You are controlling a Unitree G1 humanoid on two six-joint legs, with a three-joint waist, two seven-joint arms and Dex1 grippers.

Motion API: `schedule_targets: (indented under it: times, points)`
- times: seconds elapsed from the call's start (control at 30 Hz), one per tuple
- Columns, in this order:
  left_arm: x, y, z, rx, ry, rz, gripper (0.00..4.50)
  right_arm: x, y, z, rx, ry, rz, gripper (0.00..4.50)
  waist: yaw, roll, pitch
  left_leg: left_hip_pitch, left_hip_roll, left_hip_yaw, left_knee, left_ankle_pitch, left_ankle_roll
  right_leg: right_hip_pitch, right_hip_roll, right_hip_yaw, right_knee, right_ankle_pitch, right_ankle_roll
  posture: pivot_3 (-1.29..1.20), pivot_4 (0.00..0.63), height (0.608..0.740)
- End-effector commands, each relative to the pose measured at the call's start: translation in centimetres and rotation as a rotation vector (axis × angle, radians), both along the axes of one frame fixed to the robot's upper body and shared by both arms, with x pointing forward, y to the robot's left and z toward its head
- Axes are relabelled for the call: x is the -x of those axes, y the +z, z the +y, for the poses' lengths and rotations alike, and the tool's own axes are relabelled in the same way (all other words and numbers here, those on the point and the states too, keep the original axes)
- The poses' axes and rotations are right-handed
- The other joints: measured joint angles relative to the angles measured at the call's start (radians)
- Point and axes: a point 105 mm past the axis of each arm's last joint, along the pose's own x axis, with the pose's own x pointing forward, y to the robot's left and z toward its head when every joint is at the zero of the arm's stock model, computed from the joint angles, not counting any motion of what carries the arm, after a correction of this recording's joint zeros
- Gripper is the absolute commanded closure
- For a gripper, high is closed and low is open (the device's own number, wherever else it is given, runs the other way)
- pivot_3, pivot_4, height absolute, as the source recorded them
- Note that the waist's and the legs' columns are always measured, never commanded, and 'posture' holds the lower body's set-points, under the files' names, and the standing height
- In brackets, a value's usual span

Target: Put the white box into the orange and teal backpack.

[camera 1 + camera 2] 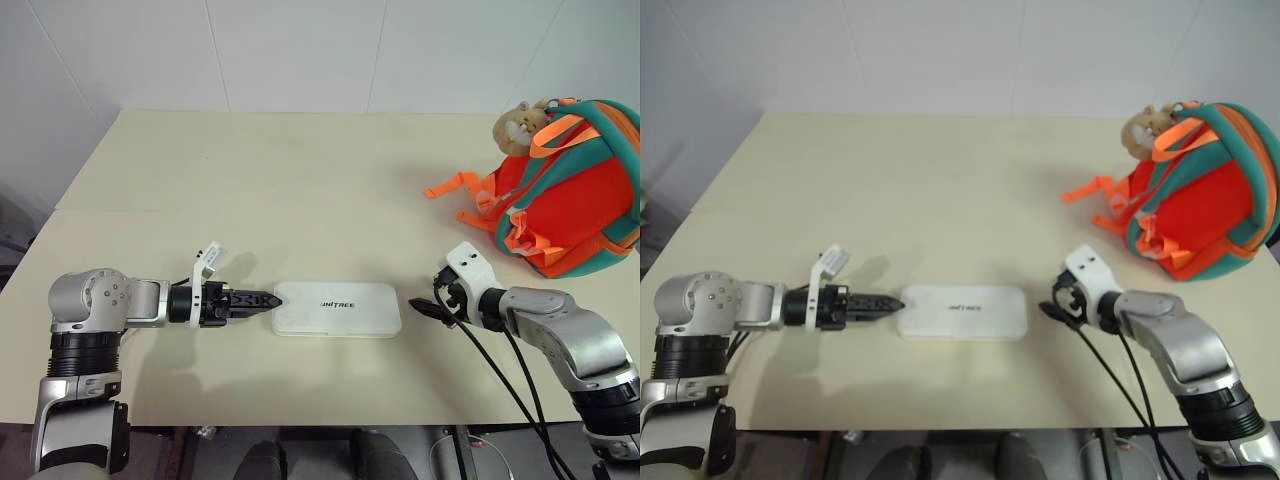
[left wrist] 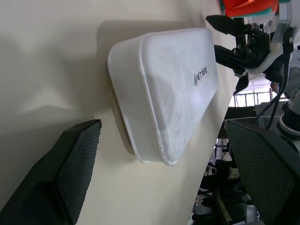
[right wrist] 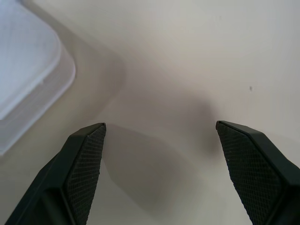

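The white box (image 1: 337, 308) lies flat on the table near its front edge, lid up with dark lettering. My left gripper (image 1: 272, 299) is at the box's left end, open, with the fingers (image 2: 70, 173) wide apart and the end of the box (image 2: 164, 93) just ahead between them. My right gripper (image 1: 420, 307) hovers just off the box's right end, open and empty; a corner of the box (image 3: 28, 70) lies to one side of its fingers (image 3: 84, 159). The orange and teal backpack (image 1: 570, 190) sits at the far right with a tan plush charm (image 1: 518, 125) on top.
The beige table (image 1: 300, 180) stands against a white wall. Orange webbing straps (image 1: 455, 185) trail from the backpack onto the table. Black cables (image 1: 500, 380) hang from my right arm over the front edge.
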Motion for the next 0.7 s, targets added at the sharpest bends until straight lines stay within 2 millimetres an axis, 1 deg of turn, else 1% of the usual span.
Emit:
schedule_targets:
  times: [0.03,0.1,0.3,0.57,0.7]
  points:
    - [0.2,0.7,-0.7,0.028,-0.03,-0.028,0.0,-0.2,0.3,1.4,-0.007,0.043,-0.025,0.02,-0.001,0.0,0.0,0.0,0.0,0.0,0.0,0.0,0.0,0.0,0.0,0.0,0.0,0.0,0.0,0.0,0.15,0.74]
    - [0.2,0.6,-1.0,0.034,-0.038,-0.025,0.0,-0.1,0.2,1.9,0.0,0.06,-0.022,0.02,-0.002,0.0,0.0,0.0,0.0,0.0,0.0,0.0,0.0,0.0,0.0,0.0,0.0,0.0,0.0,0.0,0.15,0.74]
    - [-0.1,0.6,-1.9,0.053,-0.058,-0.018,0.0,0.1,0.0,2.4,0.007,0.083,-0.017,0.02,-0.001,0.0,0.0,0.0,0.0,0.0,0.0,0.0,0.0,0.0,0.0,0.0,0.001,0.0,0.0,0.0,0.15,0.74]
    - [-0.3,0.6,-3.9,0.098,-0.106,-0.01,0.0,0.6,0.0,2.7,0.002,0.1,-0.015,0.02,-0.001,0.0,0.0,0.0,0.0,0.0,0.001,0.0,0.0,0.0,0.001,0.0,0.002,0.0,0.0,0.0,0.15,0.74]
    - [-0.3,0.4,-4.3,0.108,-0.111,-0.01,0.0,0.7,0.0,2.8,0.001,0.105,-0.017,0.02,-0.001,0.0,0.0,0.0,0.0,0.0,0.001,0.0,0.0,0.0,0.001,0.0,0.001,0.0,0.0,0.0,0.15,0.74]
